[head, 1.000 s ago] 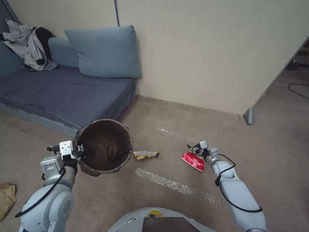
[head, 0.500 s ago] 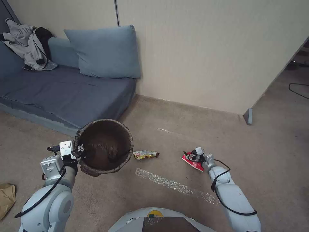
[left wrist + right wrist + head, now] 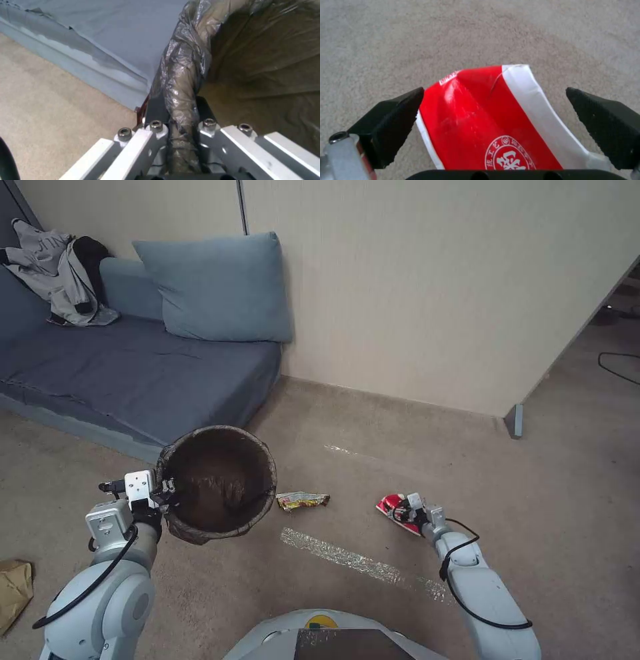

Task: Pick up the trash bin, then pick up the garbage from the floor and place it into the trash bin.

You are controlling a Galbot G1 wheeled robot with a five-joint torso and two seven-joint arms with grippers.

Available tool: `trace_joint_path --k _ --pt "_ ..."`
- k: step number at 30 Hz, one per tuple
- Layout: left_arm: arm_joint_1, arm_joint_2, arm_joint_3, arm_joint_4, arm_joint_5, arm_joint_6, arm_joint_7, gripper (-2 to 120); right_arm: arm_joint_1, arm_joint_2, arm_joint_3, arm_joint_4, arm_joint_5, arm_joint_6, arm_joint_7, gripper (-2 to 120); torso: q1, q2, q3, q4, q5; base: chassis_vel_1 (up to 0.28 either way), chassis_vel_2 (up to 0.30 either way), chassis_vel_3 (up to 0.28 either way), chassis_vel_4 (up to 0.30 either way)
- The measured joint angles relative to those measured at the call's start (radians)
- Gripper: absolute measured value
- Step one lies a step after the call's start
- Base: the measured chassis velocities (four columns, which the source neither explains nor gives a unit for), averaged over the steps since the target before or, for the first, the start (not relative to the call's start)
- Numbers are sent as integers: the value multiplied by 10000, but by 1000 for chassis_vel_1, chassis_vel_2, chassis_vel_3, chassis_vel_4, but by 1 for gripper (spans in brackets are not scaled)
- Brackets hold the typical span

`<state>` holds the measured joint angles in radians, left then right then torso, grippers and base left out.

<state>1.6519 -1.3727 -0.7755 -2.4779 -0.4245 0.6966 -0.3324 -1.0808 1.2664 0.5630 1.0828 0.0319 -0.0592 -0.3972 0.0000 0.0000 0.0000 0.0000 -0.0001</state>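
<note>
Round bin with wrinkled brown bag liner [image 3: 219, 483] gripped at rim by left gripper [image 3: 181, 120], held off carpet. Right gripper [image 3: 500, 117] spread wide, red-and-white snack packet [image 3: 490, 120] straddled, not clamped yet.

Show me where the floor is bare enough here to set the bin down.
Bare carpet lies between the yellow wrapper and the wall, and right of the red packet. It is crowded between the trash bin, clamped by the left gripper, and that packet, which the open right gripper straddles.

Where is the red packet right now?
In the head view the red packet lies on the carpet to the robot's right, between the open fingers of the right hand, right of the yellow wrapper.
</note>
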Motion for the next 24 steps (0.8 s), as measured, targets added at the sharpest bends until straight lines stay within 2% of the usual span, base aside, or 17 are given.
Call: trace_joint_path --k 15,19,20,23,24 --pt "51 16 14 -49 -8 6 5 5 124 73 237 -474 -50 -334 -7 99 0 0 0 -1 2 0 0 0 0" --pt "73 23 41 -84 -9 6 5 5 88 85 274 -492 -49 -331 -2 84 0 0 0 -1 0 0 0 0 0" --pt "73 23 41 -84 -9 6 5 5 88 85 274 -492 -49 -331 -2 84 0 0 0 -1 0 0 0 0 0" --pt "78 42 68 -113 -9 6 6 5 62 102 291 -464 -40 -301 32 70 0 0 0 -4 -3 0 0 0 0" --pt "78 42 68 -113 -9 6 6 5 62 102 291 -464 -40 -301 32 70 0 0 0 -4 -3 0 0 0 0"
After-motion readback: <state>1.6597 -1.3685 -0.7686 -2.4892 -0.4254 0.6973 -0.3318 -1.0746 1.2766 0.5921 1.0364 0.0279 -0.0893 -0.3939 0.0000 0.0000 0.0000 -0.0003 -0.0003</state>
